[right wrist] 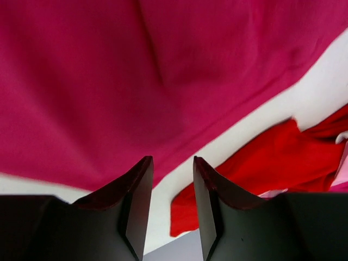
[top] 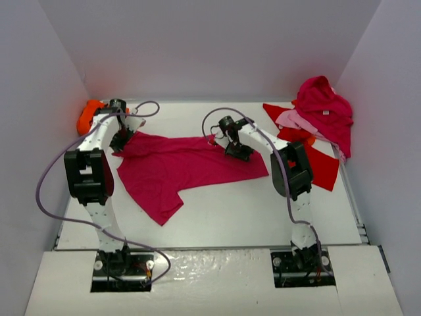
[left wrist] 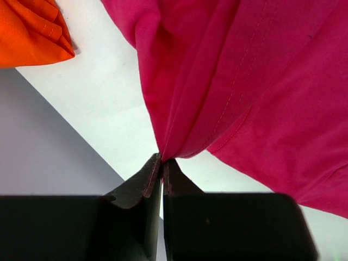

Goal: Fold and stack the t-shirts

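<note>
A magenta t-shirt (top: 177,168) lies partly spread on the white table (top: 263,210), centre-left. My left gripper (top: 122,141) is shut on the shirt's back-left corner; in the left wrist view the cloth (left wrist: 261,81) bunches into the closed fingertips of that gripper (left wrist: 162,160). My right gripper (top: 217,139) hangs over the shirt's back-right edge. In the right wrist view that gripper (right wrist: 173,166) is open and empty, with the magenta cloth (right wrist: 136,81) below it.
A folded orange shirt (top: 89,116) sits at the back left, also in the left wrist view (left wrist: 32,32). A pile at the back right holds a crimson shirt (top: 323,105), a pink one (top: 295,121) and a red one (top: 323,166); the red one also shows in the right wrist view (right wrist: 261,174). White walls enclose the table.
</note>
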Tool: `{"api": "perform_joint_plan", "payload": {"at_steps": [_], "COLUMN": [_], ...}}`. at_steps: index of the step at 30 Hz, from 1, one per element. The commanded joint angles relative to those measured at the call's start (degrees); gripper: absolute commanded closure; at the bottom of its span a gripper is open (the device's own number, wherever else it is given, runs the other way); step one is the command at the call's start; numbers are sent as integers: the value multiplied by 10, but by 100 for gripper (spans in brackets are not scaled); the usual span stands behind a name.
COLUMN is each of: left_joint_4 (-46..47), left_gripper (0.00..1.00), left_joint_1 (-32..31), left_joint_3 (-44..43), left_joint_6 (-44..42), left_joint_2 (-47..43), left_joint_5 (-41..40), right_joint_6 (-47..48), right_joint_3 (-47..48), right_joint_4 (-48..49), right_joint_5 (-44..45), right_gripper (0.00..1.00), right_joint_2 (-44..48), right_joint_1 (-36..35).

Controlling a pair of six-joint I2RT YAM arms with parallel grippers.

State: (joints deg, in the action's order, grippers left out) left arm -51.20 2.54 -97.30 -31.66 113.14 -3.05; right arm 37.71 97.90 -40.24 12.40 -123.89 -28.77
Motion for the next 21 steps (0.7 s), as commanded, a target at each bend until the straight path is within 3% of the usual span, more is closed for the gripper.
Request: {"api": "perform_joint_plan", "payload": {"at_steps": [1,4,9,21], "left_joint_4": [-1,11,19,47], "left_gripper": [100,100,100,100], "left_joint_1": [-17,-19,-39,-39], "left_joint_3": [-20,-8,5,39], "left_joint_6": [14,12,7,0], "left_joint_2": [-24,-30,-32,-49], "left_joint_5": [-10,-18,-22,-27], "right_joint_6": [30,30,43,32], "right_joint_3": [71,79,27,-24], "right_joint_4": [-7,16,100,141], "right_joint_5": [71,103,235,268], "right_gripper": [70,71,70,67], "right_joint_2": [-44,-69,-72,-48], "right_joint_1": [-3,-11,-43,-115]}}
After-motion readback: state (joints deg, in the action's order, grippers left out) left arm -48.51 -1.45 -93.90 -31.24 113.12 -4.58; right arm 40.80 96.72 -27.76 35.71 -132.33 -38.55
